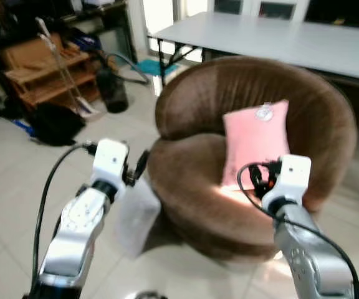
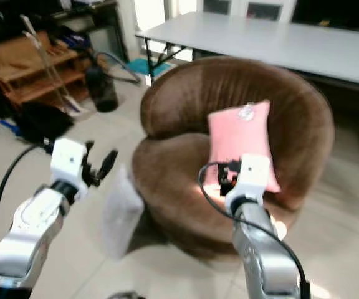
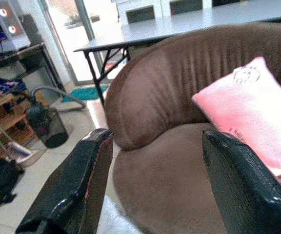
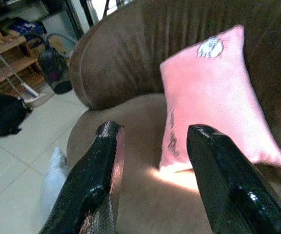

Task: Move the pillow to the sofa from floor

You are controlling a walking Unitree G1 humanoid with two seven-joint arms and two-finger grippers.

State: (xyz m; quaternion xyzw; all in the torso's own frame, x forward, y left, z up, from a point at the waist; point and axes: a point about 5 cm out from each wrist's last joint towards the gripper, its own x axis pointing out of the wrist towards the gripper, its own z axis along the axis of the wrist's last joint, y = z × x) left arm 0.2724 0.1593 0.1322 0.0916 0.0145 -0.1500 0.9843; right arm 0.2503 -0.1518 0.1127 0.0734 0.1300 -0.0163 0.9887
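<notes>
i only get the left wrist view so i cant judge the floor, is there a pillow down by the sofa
observer: yes, a white pillow stands on the floor, leaning against the base of the brown sofa.
operator: wheres the right tool
observer: the right tool is open and empty, held over the seat and pointing at the pink pillow.
operator: how close is my left tool to the white one
observer: the left tool is open by its top edge; i cannot tell if they touch.
</notes>
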